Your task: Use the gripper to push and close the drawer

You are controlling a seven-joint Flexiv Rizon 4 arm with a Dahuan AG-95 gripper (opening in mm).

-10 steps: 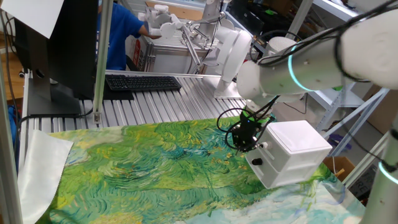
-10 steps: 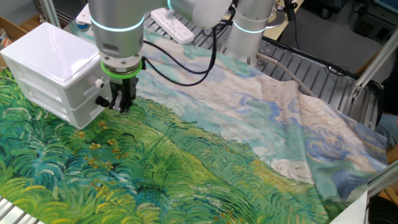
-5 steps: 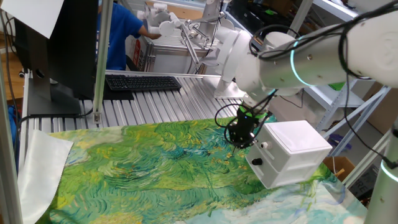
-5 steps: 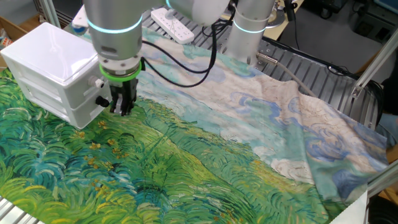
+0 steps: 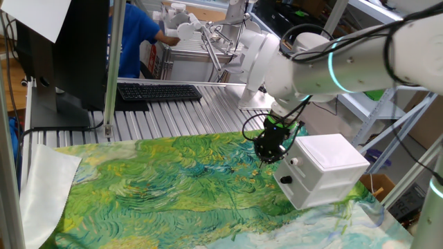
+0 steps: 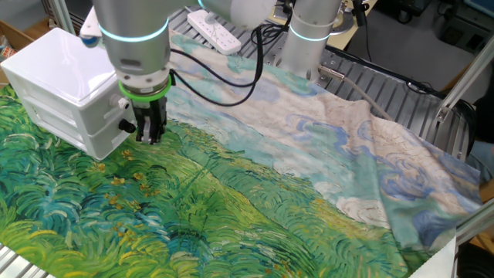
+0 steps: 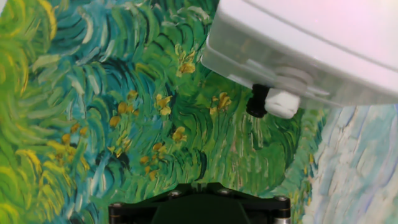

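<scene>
Nearest the camera in the other fixed view lies the painted cloth (image 6: pixel 231 208), green with yellow swirls, covering the table and running on under everything else. Farther back on it stands the white box (image 6: pixel 65 58), the landmark here. The drawer (image 6: pixel 96 135) is the lower of its two fronts and sits flush in the box, its black knob (image 6: pixel 125 125) sticking out toward the open cloth. The upper drawer (image 6: pixel 96 112) lies right above it, with its own knob (image 6: pixel 122 102).

The gripper (image 6: pixel 150 136) hangs just in front of the box, fingers pointing down, right beside the lower knob and well above the cloth. Its fingers are shut together. The green ring (image 6: pixel 137 88) sits above it, level with the box's front edge. Behind the box and arm, a white power strip (image 6: pixel 212 29) lies at the cloth's far edge.
</scene>
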